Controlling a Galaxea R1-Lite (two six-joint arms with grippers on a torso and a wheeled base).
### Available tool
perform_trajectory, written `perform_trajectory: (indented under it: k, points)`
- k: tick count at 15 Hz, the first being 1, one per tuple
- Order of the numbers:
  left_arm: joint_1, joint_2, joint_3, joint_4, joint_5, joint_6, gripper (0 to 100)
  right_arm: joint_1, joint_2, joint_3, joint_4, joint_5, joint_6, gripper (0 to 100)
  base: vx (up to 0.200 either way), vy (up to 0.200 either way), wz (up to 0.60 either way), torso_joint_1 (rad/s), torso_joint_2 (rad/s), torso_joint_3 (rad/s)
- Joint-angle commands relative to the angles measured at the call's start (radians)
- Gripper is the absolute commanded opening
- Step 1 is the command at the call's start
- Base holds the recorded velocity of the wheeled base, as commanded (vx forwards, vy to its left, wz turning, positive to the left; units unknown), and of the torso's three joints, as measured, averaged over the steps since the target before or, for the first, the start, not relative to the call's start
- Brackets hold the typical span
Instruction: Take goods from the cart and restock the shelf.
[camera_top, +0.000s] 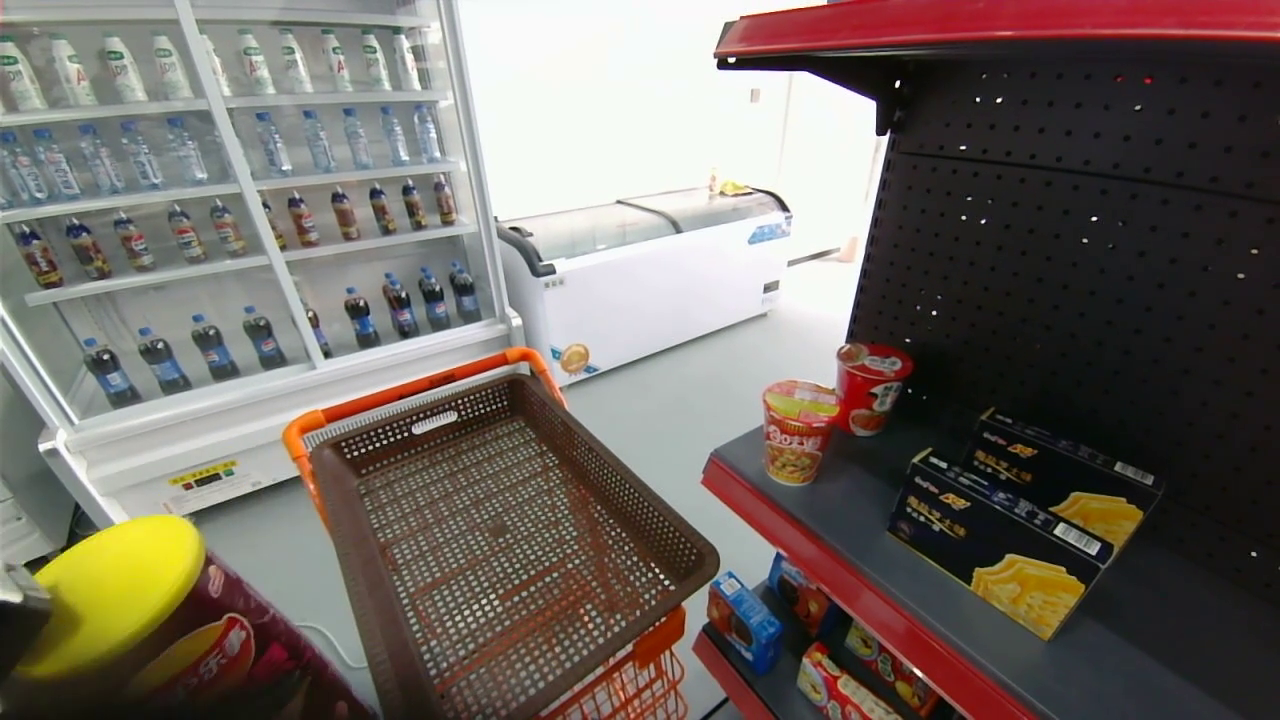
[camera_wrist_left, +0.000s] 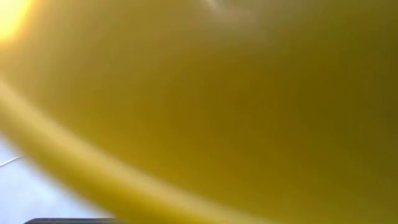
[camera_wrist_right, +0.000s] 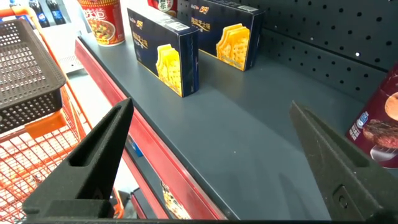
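A dark red canister with a yellow lid (camera_top: 120, 590) hangs tilted at the lower left of the head view, beside the cart. My left gripper (camera_top: 20, 605) is shut on it, and the yellow lid (camera_wrist_left: 217, 106) sits right against the left wrist camera. The cart's brown basket (camera_top: 630, 470) holds nothing. My right gripper (camera_wrist_right: 217, 162) stands open over the grey shelf board (camera_wrist_right: 249, 143), its fingers wide apart with nothing between them. On the shelf (camera_top: 860, 520) stand two cup noodles (camera_top: 797, 432) and two dark blue boxes (camera_top: 1000, 545). Another dark red canister (camera_wrist_right: 382, 130) stands beside the right gripper.
A glass-door drinks fridge (camera_top: 230, 200) stands behind the cart and a white chest freezer (camera_top: 650, 270) farther back. Packaged goods (camera_top: 745, 620) lie on the lower shelf. Perforated black backboard (camera_top: 1080, 250) closes the shelf's rear. Grey floor is open between cart and shelf.
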Motion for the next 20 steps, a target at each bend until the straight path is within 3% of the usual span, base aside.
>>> perform_trajectory:
  k: [1,7,8,9,11,14,20]
  points:
    - [0.003,-0.105,0.039,0.019,0.001,-0.002,0,0.000,0.001,0.000,0.000,0.000,0.000,100,0.000,0.000,0.00,0.000,0.00,0.000]
    - [0.007,-0.174,0.056,0.019,0.009,-0.022,0,0.000,0.001,0.000,0.000,0.000,0.000,100,0.000,0.000,0.00,0.000,0.00,0.000]
    - [0.006,-0.197,0.056,0.019,0.011,-0.015,0,0.000,0.001,0.000,0.000,0.000,0.000,100,0.000,0.000,0.00,0.000,0.00,0.000]
    - [0.007,-0.214,0.057,0.020,0.017,0.017,0,0.000,0.001,0.000,0.000,0.000,0.000,100,0.000,0.000,0.00,0.000,0.00,0.000]
    - [0.006,-0.221,0.070,0.069,0.061,0.021,0,0.000,0.001,0.000,0.000,0.001,-0.002,100,0.000,0.000,0.00,0.000,0.00,0.000]
    - [0.004,-0.283,0.077,0.149,0.057,0.014,0,0.000,0.001,0.000,0.000,0.006,-0.008,100,0.000,0.000,-0.20,0.018,-0.02,-0.015]
    - [0.004,-0.286,0.062,0.152,0.057,0.013,0,0.000,0.001,0.000,0.000,0.023,-0.005,100,0.000,0.000,-0.30,0.032,-0.08,-0.038]
